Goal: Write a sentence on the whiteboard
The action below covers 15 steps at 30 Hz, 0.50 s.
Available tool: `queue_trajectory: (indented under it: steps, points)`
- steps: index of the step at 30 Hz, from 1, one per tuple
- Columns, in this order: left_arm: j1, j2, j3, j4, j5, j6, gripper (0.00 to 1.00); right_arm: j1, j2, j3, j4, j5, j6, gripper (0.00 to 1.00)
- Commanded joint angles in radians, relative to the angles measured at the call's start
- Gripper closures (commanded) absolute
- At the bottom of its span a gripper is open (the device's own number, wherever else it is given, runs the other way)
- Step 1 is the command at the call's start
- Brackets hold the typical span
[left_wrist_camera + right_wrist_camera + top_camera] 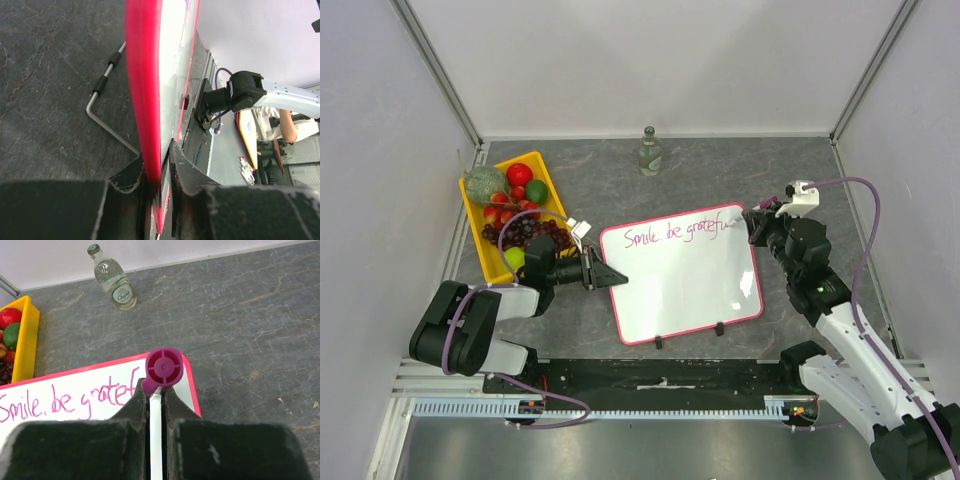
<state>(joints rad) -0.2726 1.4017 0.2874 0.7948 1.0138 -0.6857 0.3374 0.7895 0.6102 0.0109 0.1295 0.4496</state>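
On the grey surface (820, 180) the whiteboard (685, 290) sat in the middle, slightly skewed. My biggest worry was the board itself. The left pincer (615, 276) was clamped on its left rim only, with the red edge pinched between the jaws in the left wrist view. Pressing on the opposite corner could swing or rock the board about that single hold.

The right pincer (156, 405) was shut on the marker (162, 367), whose purple end hung over the board's top right corner, just beside the rim. I could not tell whether it touched the board. The white barrel looked thin between the jaws, so I judged a hard push might twist or slide it.

The sentence (675, 232) ran along the top edge and read up to "gratef" before the marker hid the rest. Little white remained beyond it. I thought the last letters could crowd, run off the rim, or get smeared by the fingers.
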Motion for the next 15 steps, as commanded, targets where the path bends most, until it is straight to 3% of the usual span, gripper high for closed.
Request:
queue_trajectory:
  steps: [1, 15]
  points:
    - [-0.013, 0.013, -0.019, -0.029, -0.05, 0.106, 0.98, -0.005, -0.029, 0.068, 0.003, 0.005, 0.004, 1.0]
    - [-0.014, 0.01, -0.019, -0.029, -0.05, 0.107, 0.98, -0.015, 0.037, 0.125, 0.035, 0.038, -0.009, 1.0]
